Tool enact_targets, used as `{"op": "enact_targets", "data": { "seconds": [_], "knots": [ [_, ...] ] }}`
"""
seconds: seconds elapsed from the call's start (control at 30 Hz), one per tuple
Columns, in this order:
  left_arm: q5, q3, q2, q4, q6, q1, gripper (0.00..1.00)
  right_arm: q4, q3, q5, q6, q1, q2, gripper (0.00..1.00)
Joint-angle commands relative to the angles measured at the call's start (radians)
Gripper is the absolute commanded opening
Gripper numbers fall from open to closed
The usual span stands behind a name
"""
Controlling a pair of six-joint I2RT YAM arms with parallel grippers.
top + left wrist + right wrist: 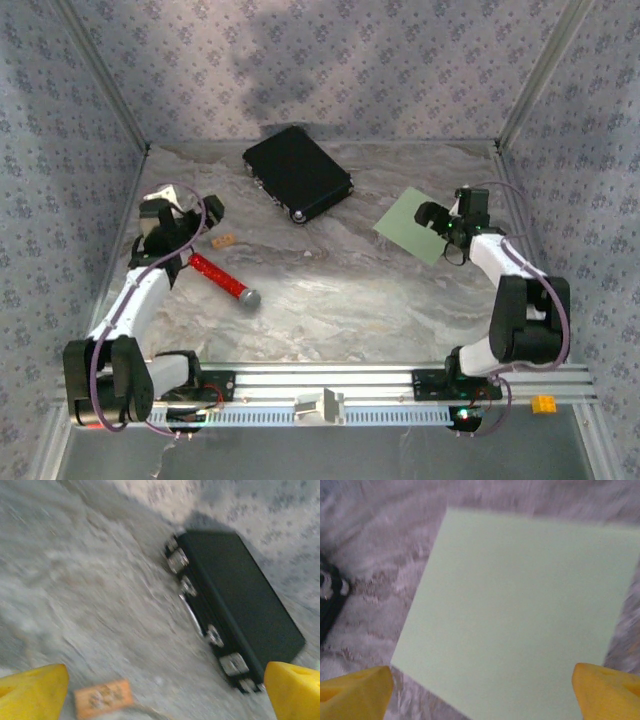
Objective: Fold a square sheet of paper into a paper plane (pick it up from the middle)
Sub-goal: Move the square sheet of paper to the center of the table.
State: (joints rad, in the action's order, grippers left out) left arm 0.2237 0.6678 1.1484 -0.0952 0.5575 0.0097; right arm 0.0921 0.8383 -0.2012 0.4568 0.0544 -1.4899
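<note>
Table (350, 300) holds 1 green sheet (405, 224), 1 black case (298, 172), 1 red-handled tool (222, 280); left hand (165, 690), right hand (482, 692) both apart.

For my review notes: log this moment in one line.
right gripper: open, above paper | paper: flat, unfolded, not gripped | left gripper: open, facing black case

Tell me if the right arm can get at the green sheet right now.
Probably yes. The right tool hangs open just above the green sheet, which lies flat with nothing on it; the black case sits well aside.
</note>
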Motion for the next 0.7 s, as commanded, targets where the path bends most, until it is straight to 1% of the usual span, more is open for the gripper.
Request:
{"op": "enact_targets", "data": {
  "seconds": [0.0,0.1,0.17,0.27,0.4,0.53,0.67],
  "knots": [
    [0.126,-0.019,-0.026,0.038,0.107,-0.084,1.0,0.071,0.075,-0.149,0.085,-0.008,-0.075,0.9],
    [0.088,-0.014,-0.045,0.075,0.099,-0.181,1.0,0.08,0.113,-0.174,0.089,-0.013,-0.147,0.9],
    [0.057,-0.02,-0.057,0.093,0.097,-0.236,1.0,0.093,0.139,-0.191,0.085,-0.016,-0.19,0.87],
    [0.021,-0.023,-0.078,0.119,0.092,-0.295,1.0,0.143,0.167,-0.169,0.075,-0.019,-0.246,0.87],
    [-0.003,-0.038,-0.11,0.149,0.103,-0.329,1.0,0.215,0.179,-0.191,0.042,-0.029,-0.298,0.8],
    [-0.018,-0.053,-0.149,0.17,0.1,-0.336,1.0,0.266,0.144,-0.179,0.02,-0.066,-0.292,0.78],
    [-0.129,-0.025,-0.206,0.297,0.02,-0.33,1.0,0.278,0.06,-0.166,0.033,-0.129,-0.23,0.77]
  ]
}}
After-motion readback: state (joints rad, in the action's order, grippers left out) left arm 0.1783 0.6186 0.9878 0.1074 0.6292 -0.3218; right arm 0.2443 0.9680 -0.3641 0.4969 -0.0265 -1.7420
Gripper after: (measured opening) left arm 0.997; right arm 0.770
